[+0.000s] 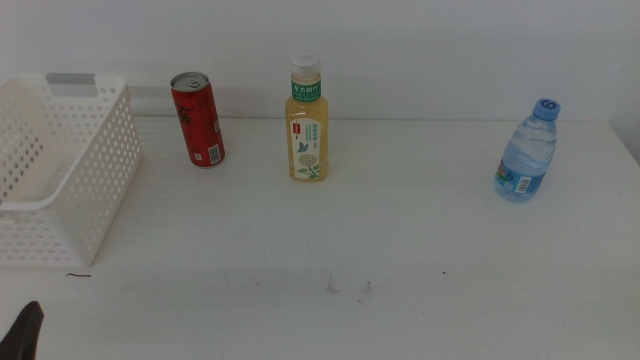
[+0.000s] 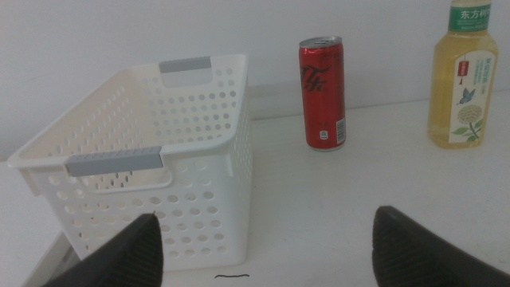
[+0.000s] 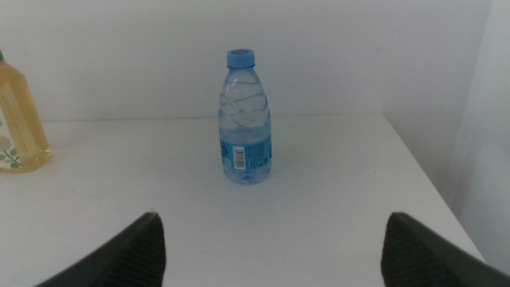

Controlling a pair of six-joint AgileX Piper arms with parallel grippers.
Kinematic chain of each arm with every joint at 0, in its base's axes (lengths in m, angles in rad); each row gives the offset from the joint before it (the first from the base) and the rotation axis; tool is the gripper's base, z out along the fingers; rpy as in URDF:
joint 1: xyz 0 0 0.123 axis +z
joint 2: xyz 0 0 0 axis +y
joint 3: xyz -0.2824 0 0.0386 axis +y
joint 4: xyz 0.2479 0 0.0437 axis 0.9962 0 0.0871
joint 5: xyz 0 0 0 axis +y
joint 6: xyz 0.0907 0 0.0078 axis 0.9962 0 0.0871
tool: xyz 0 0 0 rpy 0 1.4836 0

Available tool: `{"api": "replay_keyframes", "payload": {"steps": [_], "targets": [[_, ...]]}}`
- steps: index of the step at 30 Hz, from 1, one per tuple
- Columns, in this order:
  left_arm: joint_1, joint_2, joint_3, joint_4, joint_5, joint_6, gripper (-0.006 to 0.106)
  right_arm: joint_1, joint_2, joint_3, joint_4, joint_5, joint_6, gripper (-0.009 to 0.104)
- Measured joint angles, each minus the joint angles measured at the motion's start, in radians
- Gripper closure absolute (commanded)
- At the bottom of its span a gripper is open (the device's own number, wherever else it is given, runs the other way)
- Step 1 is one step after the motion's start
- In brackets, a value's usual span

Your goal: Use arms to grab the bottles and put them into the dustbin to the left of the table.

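A red soda can (image 1: 198, 119) stands upright at the back left of the white table (image 1: 330, 240), beside the white perforated dustbin (image 1: 60, 165). A yellow tea bottle (image 1: 308, 122) with a white cap stands at the back middle. A small clear blue-capped water bottle (image 1: 527, 152) stands at the right. My left gripper (image 2: 267, 247) is open and empty, low at the front left, facing the dustbin (image 2: 139, 187) and the can (image 2: 322, 93); only its tip (image 1: 22, 333) shows in the middle view. My right gripper (image 3: 275, 247) is open and empty, facing the water bottle (image 3: 245, 117).
The tea bottle also shows in the left wrist view (image 2: 464, 76) and in the right wrist view (image 3: 17, 119). The table's right edge (image 3: 434, 187) runs close past the water bottle. Small dark marks (image 1: 348, 287) lie near the table's front.
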Motion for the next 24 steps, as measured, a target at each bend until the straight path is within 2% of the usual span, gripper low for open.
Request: {"api": "replay_keyframes", "payload": {"steps": [10,13,24], "targets": [[0.000,0.000,0.000,0.010,-0.027,0.000,0.014,0.000,0.000,0.000,0.000,0.000,0.000,0.002],[-0.032,0.039,0.000,0.019,-0.101,0.000,0.014,0.000,0.000,0.000,0.000,0.000,0.000,0.002],[-0.207,0.833,0.001,0.035,-0.851,0.000,0.014,0.000,0.000,0.000,0.000,0.000,0.000,0.002]]}}
